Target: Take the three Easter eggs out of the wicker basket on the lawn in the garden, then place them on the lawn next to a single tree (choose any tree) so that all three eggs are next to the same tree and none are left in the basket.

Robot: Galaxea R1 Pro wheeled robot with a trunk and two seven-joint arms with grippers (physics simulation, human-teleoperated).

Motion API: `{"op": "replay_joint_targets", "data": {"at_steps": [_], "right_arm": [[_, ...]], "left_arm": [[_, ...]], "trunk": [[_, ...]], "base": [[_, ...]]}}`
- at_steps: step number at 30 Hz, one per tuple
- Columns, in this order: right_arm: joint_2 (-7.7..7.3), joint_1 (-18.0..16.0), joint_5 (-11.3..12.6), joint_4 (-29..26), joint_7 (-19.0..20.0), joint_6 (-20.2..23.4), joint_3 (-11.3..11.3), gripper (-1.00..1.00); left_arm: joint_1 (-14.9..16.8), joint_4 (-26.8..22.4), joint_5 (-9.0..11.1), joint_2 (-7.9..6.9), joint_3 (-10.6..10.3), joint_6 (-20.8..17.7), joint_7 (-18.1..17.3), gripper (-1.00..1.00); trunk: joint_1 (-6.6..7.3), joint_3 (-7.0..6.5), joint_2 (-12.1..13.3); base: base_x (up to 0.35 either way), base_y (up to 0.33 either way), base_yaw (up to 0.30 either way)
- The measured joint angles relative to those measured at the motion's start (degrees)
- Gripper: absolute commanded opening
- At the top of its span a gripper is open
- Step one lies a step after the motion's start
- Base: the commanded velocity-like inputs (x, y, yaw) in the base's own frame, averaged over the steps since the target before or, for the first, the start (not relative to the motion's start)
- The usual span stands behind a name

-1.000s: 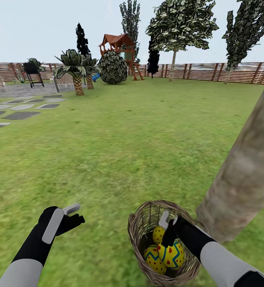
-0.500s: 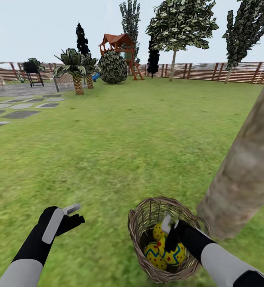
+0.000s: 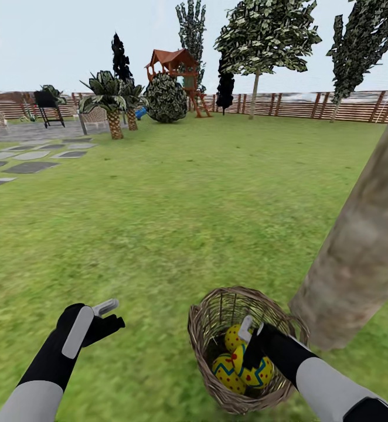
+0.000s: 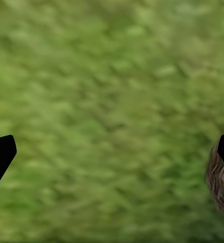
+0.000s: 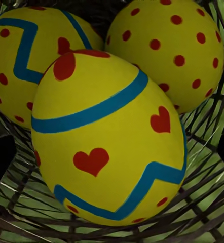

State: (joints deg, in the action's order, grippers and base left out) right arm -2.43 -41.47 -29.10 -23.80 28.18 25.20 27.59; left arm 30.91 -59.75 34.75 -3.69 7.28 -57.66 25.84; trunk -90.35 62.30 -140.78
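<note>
Woven brown wicker basket (image 3: 241, 349) sits on the lawn (image 3: 176, 223), close beside the foot of the thick mottled tree (image 3: 358, 258); whether rim and trunk touch cannot be told. All three Easter eggs (image 3: 241, 363) lie inside it, packed together.

Right gripper (image 3: 249, 346): reached down into the basket, over the eggs. Right wrist view: the nearest egg (image 5: 109, 139), yellow with blue bands and red hearts, sits between the two dark fingertips (image 5: 1, 157), which show at opposite edges of the picture, spread wider than the egg. No contact with the shell visible on either side. Fingers wide apart, nothing held. Two more eggs behind it, a zigzag one (image 5: 26, 66) and a red-dotted one (image 5: 168, 50), both touching the front egg. Basket weave (image 5: 203, 202) and grass show beneath.

Left gripper (image 3: 109, 313): hovering over bare grass, well to the left of the basket. Left wrist view: fingertips (image 4: 0, 157) at opposite edges, wide apart, grass between them, nothing held; basket side (image 4: 221, 182) shows just behind one fingertip.

Far background: wooden fence (image 3: 311, 105), paving slabs (image 3: 30, 167), palm (image 3: 109, 102), playhouse (image 3: 176, 67).
</note>
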Motion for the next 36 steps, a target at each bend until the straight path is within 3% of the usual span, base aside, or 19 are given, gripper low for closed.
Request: {"op": "replay_joint_targets", "data": {"at_steps": [6,36], "right_arm": [[0.00,0.00,-0.06,-0.28,-3.68,-0.15,-0.11,1.00],[-0.21,-0.07,0.17,0.67,-2.79,0.11,-0.10,1.00]], "left_arm": [[0.00,0.03,0.02,0.00,0.00,0.05,0.00,1.00],[0.00,0.04,0.06,0.00,0.00,-0.01,0.00,1.00]], "trunk": [[-0.88,0.72,-1.60],[-1.48,2.41,-2.51]], "base": [[0.000,0.000,0.000],[0.000,0.000,0.000]]}}
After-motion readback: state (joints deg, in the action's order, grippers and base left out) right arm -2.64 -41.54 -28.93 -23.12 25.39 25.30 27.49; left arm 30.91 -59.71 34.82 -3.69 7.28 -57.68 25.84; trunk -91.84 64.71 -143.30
